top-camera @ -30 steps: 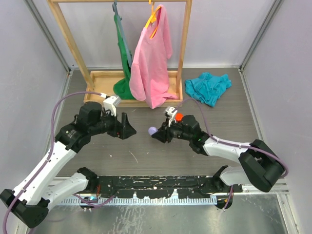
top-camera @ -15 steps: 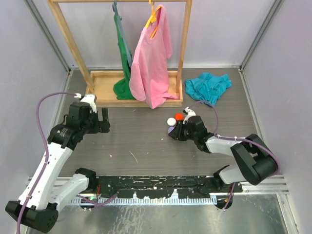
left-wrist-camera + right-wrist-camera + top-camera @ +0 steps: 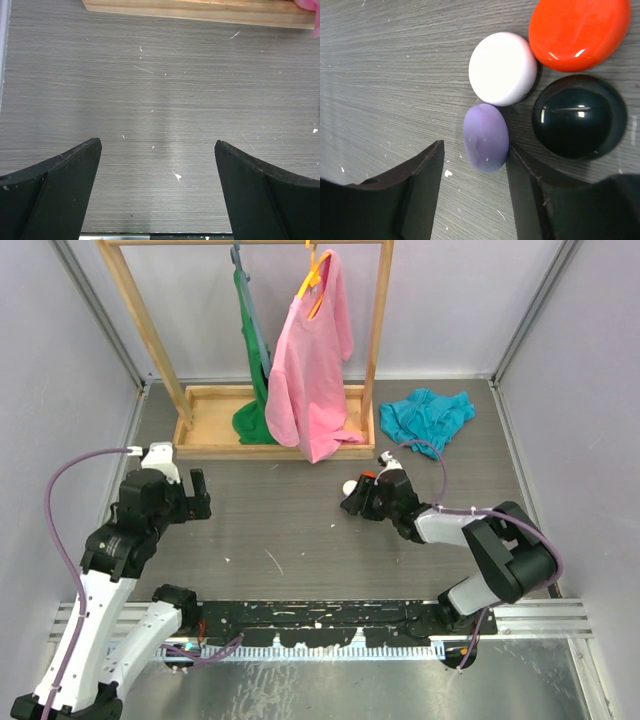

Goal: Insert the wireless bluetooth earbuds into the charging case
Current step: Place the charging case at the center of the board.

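At the near edge, a black mounting rail carries both arm bases. From it the left arm rises along the left side and bends inward. The left gripper hangs over bare table with its 2 matte black fingers spread wide, nothing between them. The right arm lies low, reaching from its base at the right toward the middle of the table. The right gripper has its fingers partly spread around the lilac piece of the earbud set. That piece lies on the table, close against 1 finger with a clear gap to the other, so it is not pinched. Just beyond it the other 3 pieces cluster close together: a white piece, a red piece and a black piece. All 4 are smooth, rounded plastic, and I cannot tell buds from cases. The table is grey with a fine wood grain, dotted with white flecks. Farther back stands a pale wooden rack, with a pink shirt and a green garment hanging from its rail. A crumpled teal cloth lies to its right.
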Action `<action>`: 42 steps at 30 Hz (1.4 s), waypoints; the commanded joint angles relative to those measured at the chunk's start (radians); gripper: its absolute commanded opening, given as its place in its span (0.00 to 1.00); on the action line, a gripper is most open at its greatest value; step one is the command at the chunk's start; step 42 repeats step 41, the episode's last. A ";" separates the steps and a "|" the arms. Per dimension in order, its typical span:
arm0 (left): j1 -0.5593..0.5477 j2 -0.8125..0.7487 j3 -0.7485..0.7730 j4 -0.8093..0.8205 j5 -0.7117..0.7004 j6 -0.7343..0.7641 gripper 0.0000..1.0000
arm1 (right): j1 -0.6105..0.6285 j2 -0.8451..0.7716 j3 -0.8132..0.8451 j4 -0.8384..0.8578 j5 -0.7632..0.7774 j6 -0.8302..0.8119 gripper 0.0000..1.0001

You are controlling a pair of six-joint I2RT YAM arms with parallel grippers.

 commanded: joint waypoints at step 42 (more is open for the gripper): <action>0.005 -0.425 -0.122 0.056 0.099 -0.117 0.98 | -0.007 -1.036 0.228 -0.808 0.508 -0.489 1.00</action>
